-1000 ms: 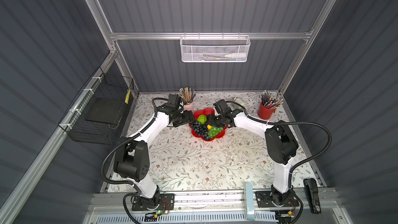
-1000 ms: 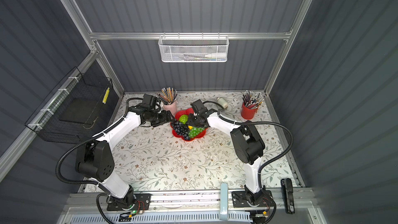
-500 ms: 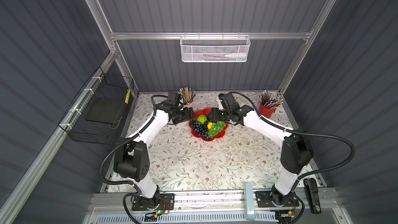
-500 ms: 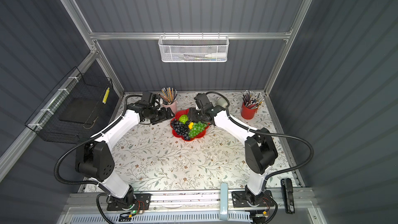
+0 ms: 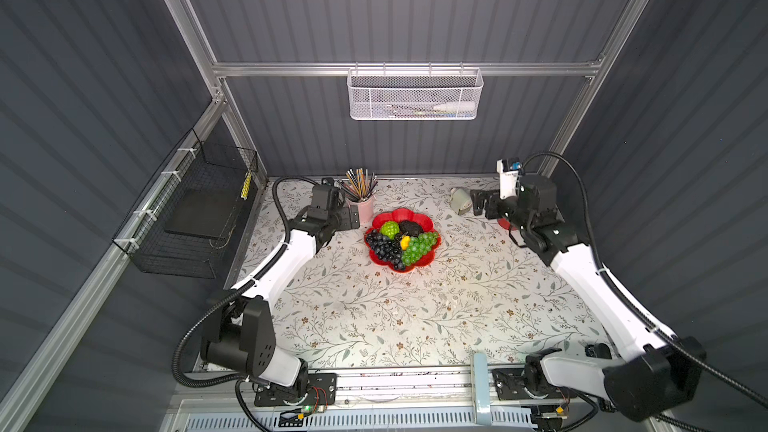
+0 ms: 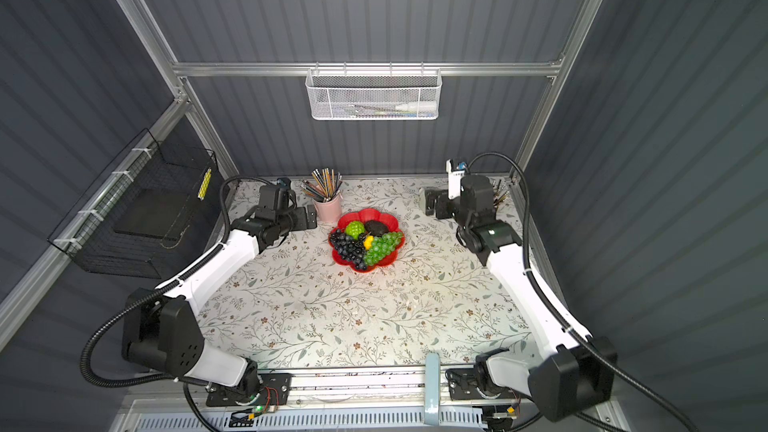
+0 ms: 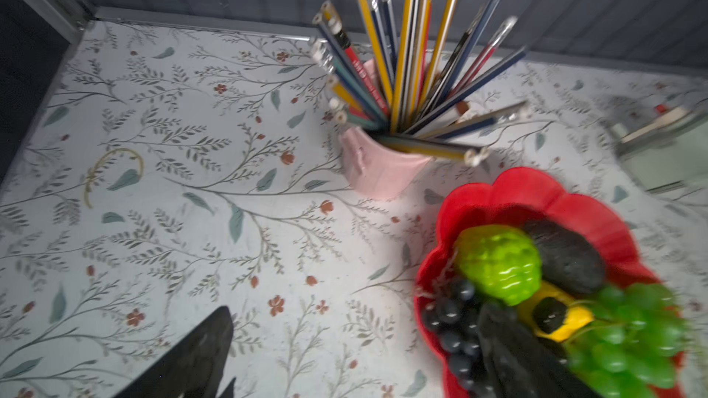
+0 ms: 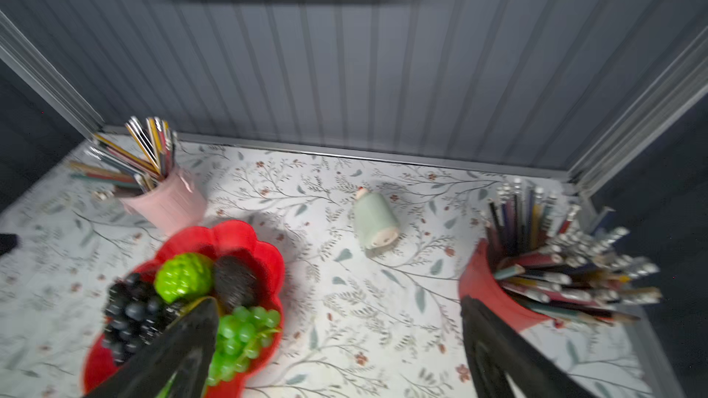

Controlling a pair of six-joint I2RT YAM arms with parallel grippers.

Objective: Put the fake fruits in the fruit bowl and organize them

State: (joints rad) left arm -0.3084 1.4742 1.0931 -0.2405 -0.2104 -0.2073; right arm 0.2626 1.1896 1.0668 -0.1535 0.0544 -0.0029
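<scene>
The red petalled fruit bowl (image 5: pixel 402 214) sits mid-table at the back and holds all the fake fruits. They are a dark purple grape bunch (image 5: pixel 384 248), a green grape bunch (image 5: pixel 419 246), a ridged green ball (image 5: pixel 390 228), a black bumpy oval (image 5: pixel 412 227) and a small yellow fruit (image 5: pixel 404 242). My left gripper (image 5: pixel 353 218) hangs just left of the bowl, open and empty (image 7: pixel 356 357). My right gripper (image 5: pixel 478 203) is well off to the bowl's right, raised, open and empty (image 8: pixel 339 354).
A pink pencil cup (image 5: pixel 365 209) stands right behind the left gripper, close to the bowl. A pale green jar (image 5: pixel 459 200) lies on its side beside the right gripper. The red pencil cup (image 8: pixel 494 281) sits in the back right corner. Wire baskets hang on the back wall (image 5: pixel 415 95) and the left wall (image 5: pixel 195 209).
Both grippers have drawn away from the bowl. The left backed off slightly to the left. The right swung far right and rose, its jaws spreading wide.
</scene>
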